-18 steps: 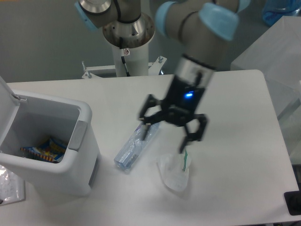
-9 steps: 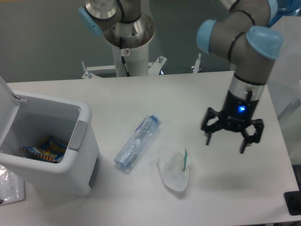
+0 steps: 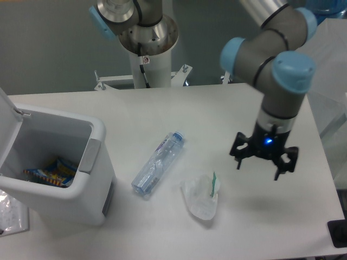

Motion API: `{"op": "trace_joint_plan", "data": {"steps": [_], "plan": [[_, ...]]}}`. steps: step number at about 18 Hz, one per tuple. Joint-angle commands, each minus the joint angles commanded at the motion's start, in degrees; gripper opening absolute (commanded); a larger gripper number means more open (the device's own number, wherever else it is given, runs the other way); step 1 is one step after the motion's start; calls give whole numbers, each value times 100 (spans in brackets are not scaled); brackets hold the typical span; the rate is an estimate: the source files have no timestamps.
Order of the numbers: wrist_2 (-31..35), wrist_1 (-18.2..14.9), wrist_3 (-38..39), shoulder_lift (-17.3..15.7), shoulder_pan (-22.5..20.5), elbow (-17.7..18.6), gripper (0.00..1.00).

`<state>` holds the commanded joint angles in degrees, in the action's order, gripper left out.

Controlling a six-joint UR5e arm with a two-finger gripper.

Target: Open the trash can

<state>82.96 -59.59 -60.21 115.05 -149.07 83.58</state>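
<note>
The trash can (image 3: 65,187) is a large white boxy bin at the left front of the table. Its lid (image 3: 6,130) stands swung up at the far left edge, so the inside shows, with a colourful wrapper (image 3: 49,170) at the bottom. A grey push-button tab (image 3: 90,156) sits on its right rim. My gripper (image 3: 264,165) hangs open above the table's right side, far from the bin, with nothing between its fingers.
A crushed clear plastic bottle (image 3: 157,164) lies mid-table, right of the bin. A crumpled clear bag (image 3: 201,196) with a green strip lies in front of it. The arm's base column (image 3: 146,49) stands at the back. A black object (image 3: 337,233) sits at the right front corner.
My gripper swept from above the bottle and bag to the table's right side, then shifted slightly left and lower. The bin, bottle and bag have not moved.
</note>
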Motion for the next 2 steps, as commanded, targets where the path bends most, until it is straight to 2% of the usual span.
{"op": "trace_joint_plan", "data": {"steps": [2], "plan": [[0, 0, 0, 9, 36, 9, 100]]}}
